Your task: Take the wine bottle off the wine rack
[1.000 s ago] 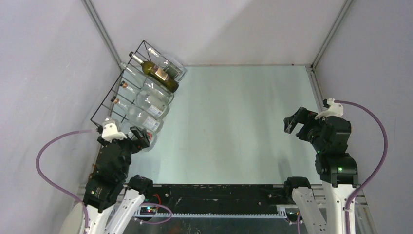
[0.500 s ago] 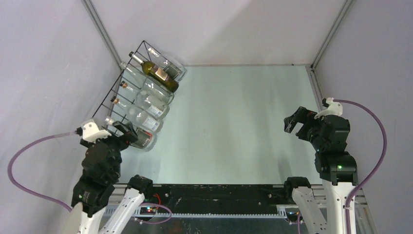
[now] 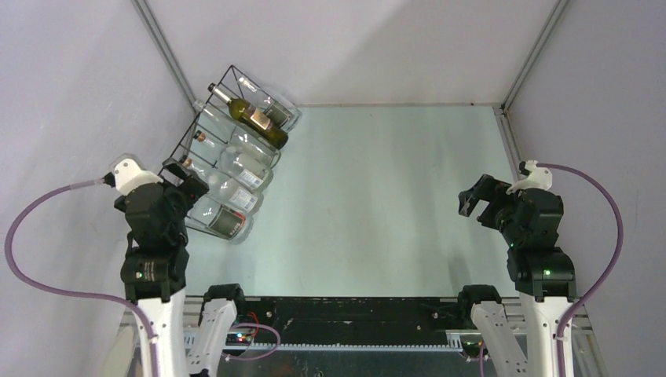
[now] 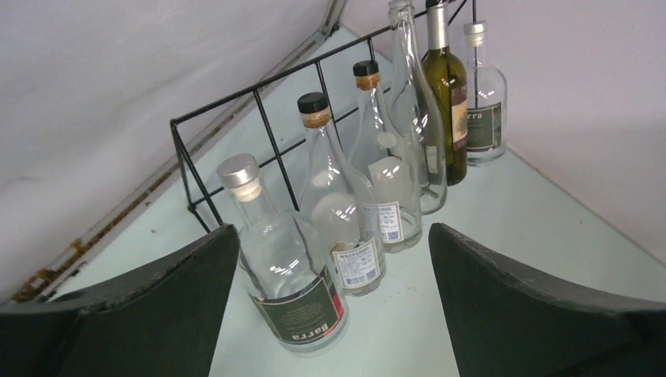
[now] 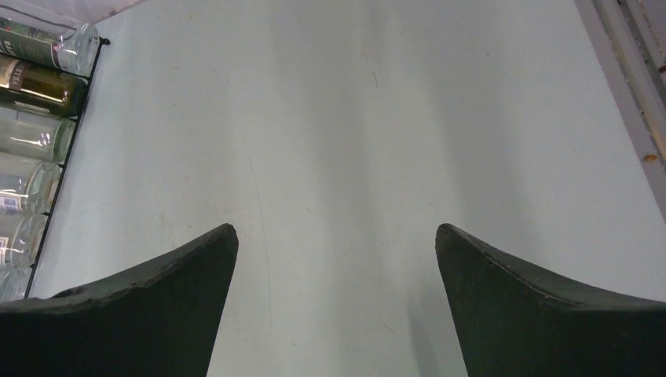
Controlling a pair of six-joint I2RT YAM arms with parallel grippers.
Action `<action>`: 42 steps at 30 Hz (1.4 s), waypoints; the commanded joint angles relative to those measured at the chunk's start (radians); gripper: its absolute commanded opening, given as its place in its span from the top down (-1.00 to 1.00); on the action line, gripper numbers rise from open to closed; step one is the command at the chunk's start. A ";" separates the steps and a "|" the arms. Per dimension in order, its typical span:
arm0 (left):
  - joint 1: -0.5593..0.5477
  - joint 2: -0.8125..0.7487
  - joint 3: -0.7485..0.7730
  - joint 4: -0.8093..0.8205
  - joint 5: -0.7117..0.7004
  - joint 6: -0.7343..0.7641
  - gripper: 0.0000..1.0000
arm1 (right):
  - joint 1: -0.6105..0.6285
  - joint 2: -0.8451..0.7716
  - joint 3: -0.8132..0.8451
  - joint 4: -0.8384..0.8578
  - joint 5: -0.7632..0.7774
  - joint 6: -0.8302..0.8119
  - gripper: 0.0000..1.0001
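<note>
The wine rack (image 3: 182,145), a black wire frame, stands at the back left by the wall with several bottles lying in it. Among them, second from the far end, is the dark green wine bottle (image 3: 256,118); the others are clear glass. My left gripper (image 3: 185,182) is open at the rack's near end, over the neck of the nearest clear bottle (image 3: 220,218). In the left wrist view the left gripper (image 4: 331,236) frames that silver-capped bottle (image 4: 287,267), with the wine bottle (image 4: 448,94) far behind. My right gripper (image 3: 473,198) hangs open and empty at the right.
In the right wrist view the right gripper (image 5: 336,232) looks across bare table at the rack's edge (image 5: 69,149) and the wine bottle (image 5: 39,86). White walls stand close behind and left of the rack. An aluminium rail (image 3: 518,149) borders the table's right side.
My left arm has swung left and away from me, carrying its open gripper from the nearest bottle's base up to the bottle necks. The right arm has not moved.
</note>
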 commanded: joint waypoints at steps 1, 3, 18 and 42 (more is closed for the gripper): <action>0.187 0.051 -0.044 0.065 0.354 -0.080 -0.97 | 0.008 -0.012 -0.013 0.034 0.007 -0.016 -1.00; 0.266 0.067 -0.082 0.091 0.454 -0.103 -0.97 | 0.011 -0.008 -0.014 0.035 0.002 -0.014 -1.00; 0.510 0.114 -0.276 0.152 0.326 -0.186 -0.97 | 0.011 0.022 -0.015 0.036 -0.050 -0.002 -1.00; 0.522 0.169 -0.450 0.543 0.334 -0.226 -0.73 | 0.011 0.050 -0.015 0.007 -0.074 0.011 -1.00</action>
